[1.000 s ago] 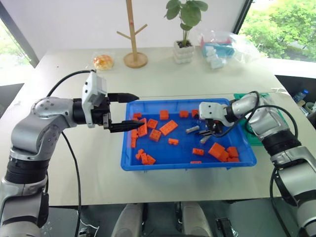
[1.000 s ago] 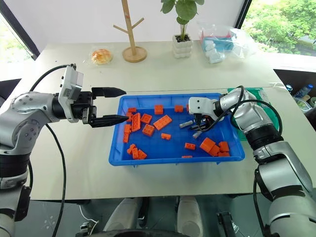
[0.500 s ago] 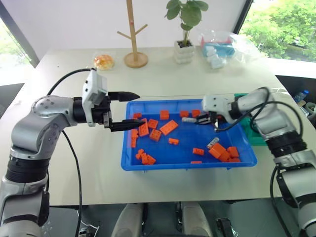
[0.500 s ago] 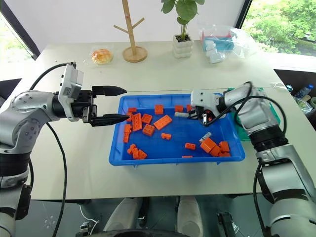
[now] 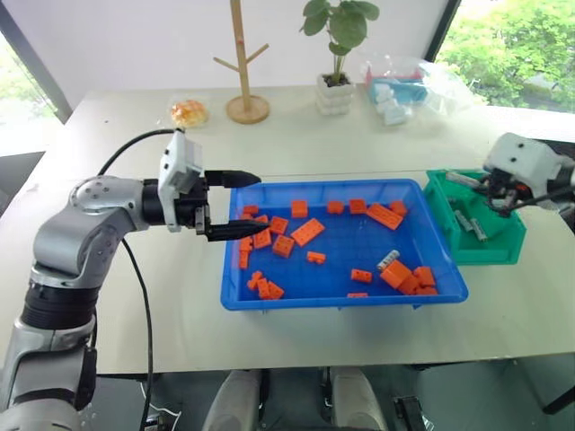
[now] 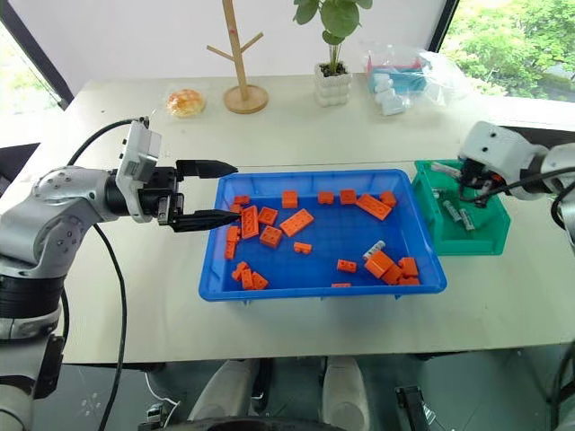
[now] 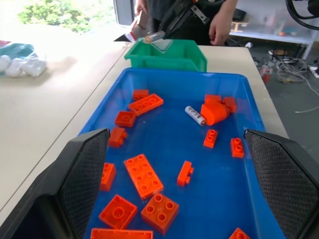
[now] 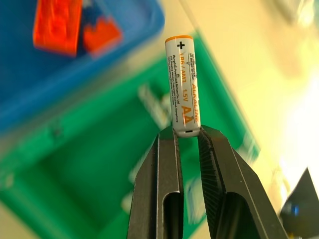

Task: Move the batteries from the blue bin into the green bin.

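Here the left tool hangs over the bench at the left rim of the blue bin, its two black fingers spread apart with nothing between them, pointing across toward the tray. The blue bin is a wide, shallow, bright-blue tray with a rolled rim, and orange toy bricks lie scattered over its floor, thickest near the left wall and in the near right corner. One battery, a short silver-grey cylinder with a darker band, lies in the tray's right half, touching the cluster of bricks in that corner; in the left wrist view it rests just beside an orange brick.

Just beside the tray's right wall stands the green bin, a small, deeper teal box. At least two batteries lie inside it, slanted on its floor. Above the bin's far rim the right tool is clamped on another battery: a white-silver AA cell with an orange cap, orange lettering and a plus mark at its free end. The fingers pinch only its lower end, so most of the cell stands clear of the tips, over the green bin's interior.
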`<action>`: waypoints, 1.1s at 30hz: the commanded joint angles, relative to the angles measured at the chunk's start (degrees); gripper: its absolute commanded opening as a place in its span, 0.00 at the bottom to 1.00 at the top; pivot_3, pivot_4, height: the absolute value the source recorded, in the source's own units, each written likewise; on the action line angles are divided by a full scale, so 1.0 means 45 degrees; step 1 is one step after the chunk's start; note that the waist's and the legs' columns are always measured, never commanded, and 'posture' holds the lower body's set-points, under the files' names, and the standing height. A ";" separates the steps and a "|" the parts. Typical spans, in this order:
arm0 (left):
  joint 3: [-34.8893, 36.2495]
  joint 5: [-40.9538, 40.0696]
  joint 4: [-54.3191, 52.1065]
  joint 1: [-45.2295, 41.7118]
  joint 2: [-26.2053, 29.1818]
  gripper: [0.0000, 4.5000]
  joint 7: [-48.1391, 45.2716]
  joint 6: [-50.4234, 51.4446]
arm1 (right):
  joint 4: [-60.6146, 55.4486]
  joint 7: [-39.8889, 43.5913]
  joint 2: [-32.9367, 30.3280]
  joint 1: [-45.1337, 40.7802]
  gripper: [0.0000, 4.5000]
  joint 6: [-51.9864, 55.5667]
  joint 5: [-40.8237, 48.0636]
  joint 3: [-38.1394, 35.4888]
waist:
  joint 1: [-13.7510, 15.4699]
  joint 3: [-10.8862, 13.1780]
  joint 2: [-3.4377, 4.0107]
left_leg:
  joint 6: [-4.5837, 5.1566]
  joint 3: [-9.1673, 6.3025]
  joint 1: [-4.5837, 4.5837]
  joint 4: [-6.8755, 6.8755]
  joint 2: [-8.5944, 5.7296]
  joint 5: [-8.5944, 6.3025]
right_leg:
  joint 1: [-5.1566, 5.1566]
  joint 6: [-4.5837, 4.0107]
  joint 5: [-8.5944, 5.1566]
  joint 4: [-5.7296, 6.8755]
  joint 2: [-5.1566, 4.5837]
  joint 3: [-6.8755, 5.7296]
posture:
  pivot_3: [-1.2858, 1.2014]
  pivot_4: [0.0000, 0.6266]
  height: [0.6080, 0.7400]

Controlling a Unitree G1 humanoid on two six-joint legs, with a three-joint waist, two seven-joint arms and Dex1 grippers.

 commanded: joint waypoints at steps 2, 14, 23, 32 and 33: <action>0.0019 0.0106 0.0191 -0.0503 -0.0091 1.00 -0.0170 -0.0354 | -0.0500 -0.0718 -0.0547 0.0850 0.11 -0.0077 -0.0209 -0.0895 | 0.0003 0.0000 0.0009 | 0.0001 0.0011 0.0003 0.0000 0.0002 0.0001 | -0.0001 0.0000 0.0000 0.0002 -0.0001 0.0007 | 0.52 0.24 0.64; 0.0095 0.0219 0.0252 -0.0623 -0.0136 1.00 -0.0236 -0.0343 | 0.0992 0.2146 0.0680 -0.3408 0.75 -0.2453 0.1001 0.0849 | -0.0082 0.0010 0.0022 | 0.0001 0.0014 0.0005 0.0007 0.0011 0.0001 | 0.0001 0.0001 0.0000 -0.0004 0.0010 0.0006 | 0.52 0.24 0.64; 0.0424 -0.0024 -0.0417 -0.0274 0.0099 1.00 0.0153 0.0033 | 0.2780 0.5702 0.2932 -0.5270 0.75 -0.9027 -0.0017 0.4051 | 0.0027 0.0023 -0.0001 | -0.0003 -0.0004 -0.0002 0.0013 -0.0013 0.0002 | 0.0011 0.0008 0.0003 -0.0008 0.0002 0.0000 | 0.52 0.24 0.64; 0.0883 -0.0335 -0.1108 0.0288 0.0494 1.00 0.0667 0.0457 | 0.6896 0.5867 0.3809 -0.6328 0.75 -1.4660 -0.2018 0.5866 | -0.0035 0.0024 -0.0001 | -0.0009 -0.0005 0.0006 0.0011 -0.0005 0.0006 | 0.0009 0.0006 0.0002 0.0001 0.0013 0.0002 | 0.52 0.24 0.64; 0.0900 -0.0355 -0.1138 0.0309 0.0513 1.00 0.0697 0.0478 | 0.7212 0.5818 0.3849 -0.6434 0.75 -1.5045 -0.2150 0.5942 | -0.0035 0.0024 -0.0001 | -0.0010 -0.0005 0.0006 0.0011 -0.0005 0.0006 | 0.0009 0.0006 0.0002 0.0001 0.0013 0.0002 | 0.52 0.24 0.64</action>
